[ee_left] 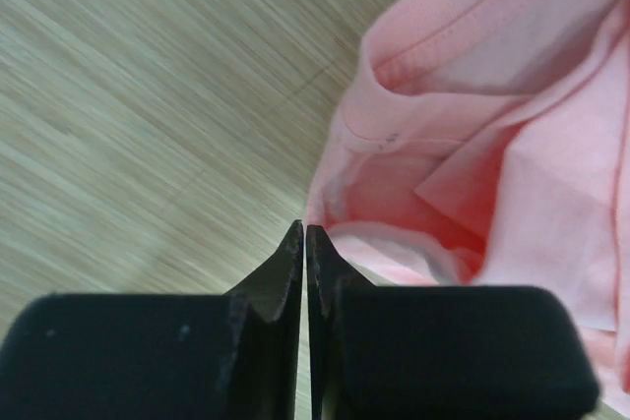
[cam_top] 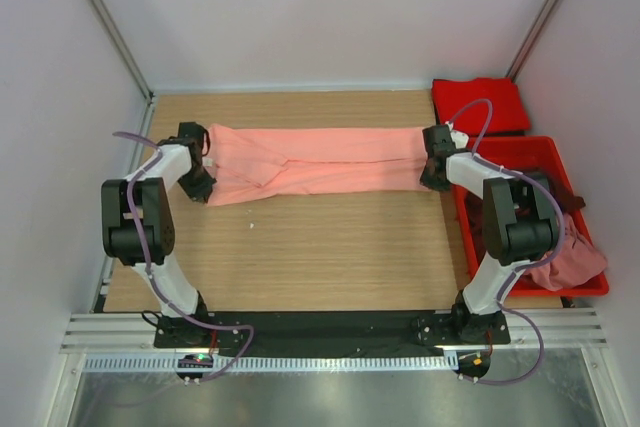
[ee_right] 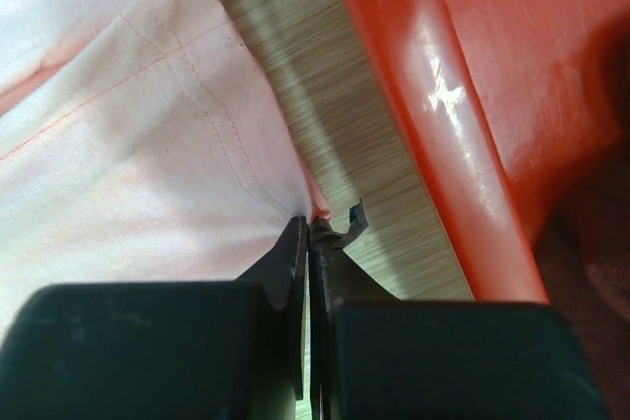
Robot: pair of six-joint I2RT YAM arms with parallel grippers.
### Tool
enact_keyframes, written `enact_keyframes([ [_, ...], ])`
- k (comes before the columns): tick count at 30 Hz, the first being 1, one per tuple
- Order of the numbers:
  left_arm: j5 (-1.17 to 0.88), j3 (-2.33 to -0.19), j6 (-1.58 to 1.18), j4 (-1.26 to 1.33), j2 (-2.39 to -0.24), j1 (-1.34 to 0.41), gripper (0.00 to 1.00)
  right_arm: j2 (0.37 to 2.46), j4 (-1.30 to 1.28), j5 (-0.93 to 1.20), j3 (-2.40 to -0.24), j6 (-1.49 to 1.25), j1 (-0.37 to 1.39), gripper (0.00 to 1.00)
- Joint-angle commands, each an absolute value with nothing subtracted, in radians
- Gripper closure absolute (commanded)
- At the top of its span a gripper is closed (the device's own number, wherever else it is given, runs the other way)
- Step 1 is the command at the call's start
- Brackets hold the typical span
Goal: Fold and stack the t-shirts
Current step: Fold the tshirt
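A salmon-pink t-shirt (cam_top: 320,162) lies stretched in a long band across the far half of the table. My left gripper (cam_top: 201,187) is at its left end and my right gripper (cam_top: 434,180) at its right end. In the left wrist view the left gripper (ee_left: 304,230) is shut, with the shirt's folded edge (ee_left: 472,145) meeting its tips. In the right wrist view the right gripper (ee_right: 309,223) is shut on the hem of the shirt (ee_right: 148,145), and a bit of pink cloth shows between its tips. A bright red t-shirt (cam_top: 480,105) lies folded at the back right.
A red plastic bin (cam_top: 520,142) stands along the table's right edge, right beside the right gripper, and its rim (ee_right: 423,115) shows in the right wrist view. Inside it lie a dark maroon shirt (cam_top: 560,197) and a dusty pink shirt (cam_top: 572,262). White walls close in both sides.
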State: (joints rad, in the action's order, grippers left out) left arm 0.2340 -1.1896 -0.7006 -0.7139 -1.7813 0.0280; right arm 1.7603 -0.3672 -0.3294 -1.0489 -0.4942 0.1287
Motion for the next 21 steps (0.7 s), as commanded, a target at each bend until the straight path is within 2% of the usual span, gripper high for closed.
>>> enact_keyframes([
  [1, 0.302, -1.249, -0.69, -0.77, -1.798, 0.048, 0.99, 1.709, -0.4, -0.331, -1.043, -0.488, 0.124, 0.99],
  [12, 0.304, -1.312, -0.628, -0.851, -1.824, 0.069, 0.99, 1.586, -0.41, -0.279, -0.911, -0.499, 0.13, 0.99],
  [13, 0.282, -1.307, -0.623, -0.845, -1.783, 0.072, 0.95, 1.576, -0.414, -0.296, -0.91, -0.491, 0.129, 0.99],
  [14, 0.267, -1.286, -0.617, -0.821, -1.757, 0.074, 0.83, 1.574, -0.417, -0.298, -0.91, -0.489, 0.129, 0.99],
  [16, 0.207, -1.258, -0.604, -0.787, -1.701, 0.075, 0.72, 1.569, -0.42, -0.29, -0.911, -0.489, 0.129, 0.99],
  [18, 0.161, -1.212, -0.603, -0.752, -1.637, 0.075, 0.68, 1.563, -0.423, -0.287, -0.911, -0.492, 0.129, 0.99],
  [21, 0.089, -1.148, -0.62, -0.729, -1.598, 0.075, 0.7, 1.557, -0.423, -0.281, -0.913, -0.497, 0.129, 0.99],
])
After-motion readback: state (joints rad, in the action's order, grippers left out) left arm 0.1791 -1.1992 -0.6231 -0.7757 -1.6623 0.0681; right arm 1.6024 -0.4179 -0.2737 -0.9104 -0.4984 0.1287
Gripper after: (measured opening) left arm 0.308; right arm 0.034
